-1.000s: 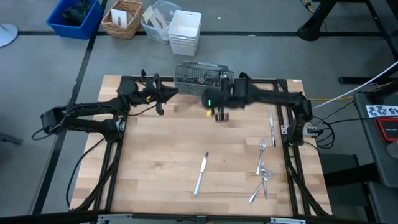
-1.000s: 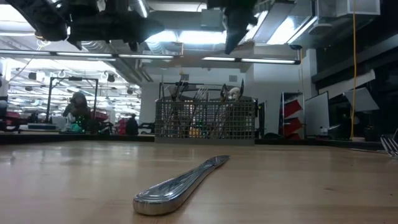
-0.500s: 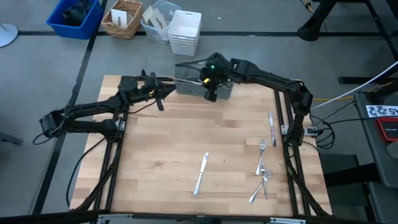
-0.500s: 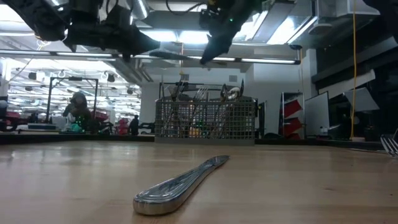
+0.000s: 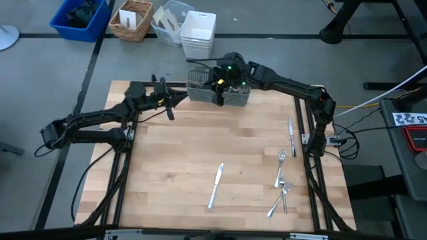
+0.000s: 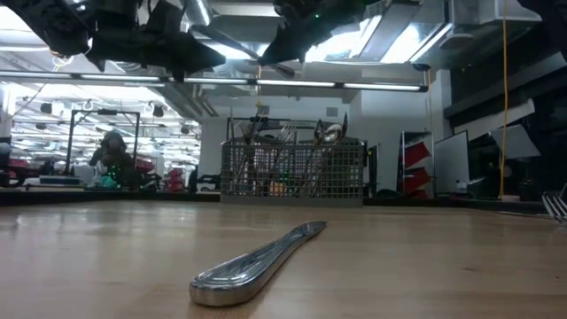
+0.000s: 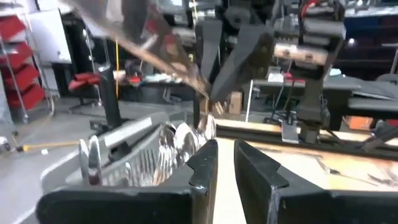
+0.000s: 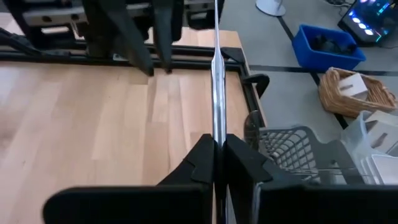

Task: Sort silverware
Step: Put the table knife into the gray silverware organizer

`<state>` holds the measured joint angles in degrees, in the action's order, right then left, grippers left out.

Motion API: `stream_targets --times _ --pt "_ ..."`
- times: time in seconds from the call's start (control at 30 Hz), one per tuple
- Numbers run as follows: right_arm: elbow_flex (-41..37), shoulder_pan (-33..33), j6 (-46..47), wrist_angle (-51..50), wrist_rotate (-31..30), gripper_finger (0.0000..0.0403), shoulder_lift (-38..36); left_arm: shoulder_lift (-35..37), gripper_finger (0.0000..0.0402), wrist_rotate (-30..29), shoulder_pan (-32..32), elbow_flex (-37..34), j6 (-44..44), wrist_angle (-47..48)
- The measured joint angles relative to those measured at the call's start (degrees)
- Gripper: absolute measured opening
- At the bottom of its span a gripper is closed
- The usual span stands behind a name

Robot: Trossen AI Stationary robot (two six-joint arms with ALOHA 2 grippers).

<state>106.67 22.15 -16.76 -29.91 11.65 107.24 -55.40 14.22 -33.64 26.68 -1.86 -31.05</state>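
Observation:
The silverware lies loose on the wooden table: a knife (image 5: 215, 185) near the middle front, another knife (image 5: 291, 133) and forks (image 5: 281, 180) at the right. More pieces stand in the grey wire-mesh caddy (image 5: 233, 100) at the far edge. My right gripper (image 5: 217, 85) hovers above the caddy, shut on a slim silver piece (image 8: 216, 68); its kind cannot be told. My left gripper (image 5: 175, 101) waits in the air just left of the caddy. Its fingers (image 7: 202, 168) stand a narrow gap apart with nothing between them. My right gripper pinches the slim piece between its two fingers at one end of the shaft (image 8: 216, 127). The rest sticks out sideways, crosswise to the fingers. The fingers slant down from the table's right. The piece is lifted clear, above the caddy (image 8: 292, 149).
Black frame rails (image 5: 303, 127) run along the table's sides. Beyond the far edge stand a blue bin (image 5: 80, 17), a wicker basket (image 5: 131, 20) and a white container (image 5: 198, 33). The left half of the tabletop (image 5: 167, 160) is bare wood.
My right gripper has carried the slim piece from just in front of the caddy toward the far edge and leftward, ending over the caddy. It has tipped up from pointing down to a shallow downward slant. It stays shut on the piece.

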Motion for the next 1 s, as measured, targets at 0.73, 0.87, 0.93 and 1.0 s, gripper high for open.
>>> stream_targets --times 0.73,0.87,0.93,1.0 --pt "0.0 0.0 -9.36 -0.16 2.96 0.0028 0.0 -0.13 0.0191 -7.46 -1.38 0.0 -7.3 -7.91" --pt "0.0 0.0 -10.74 -0.15 3.97 0.0028 0.0 -0.13 0.0191 -3.77 -1.23 0.0 -9.14 -8.52" --pt "0.0 -0.02 -10.82 -0.15 3.99 0.0028 0.0 -0.13 0.0191 -2.06 -1.23 0.0 -9.38 -9.22" --pt "0.0 0.0 -11.05 -0.16 3.97 0.0028 0.0 -0.13 0.0191 -1.75 -1.18 0.0 -9.32 -9.29"
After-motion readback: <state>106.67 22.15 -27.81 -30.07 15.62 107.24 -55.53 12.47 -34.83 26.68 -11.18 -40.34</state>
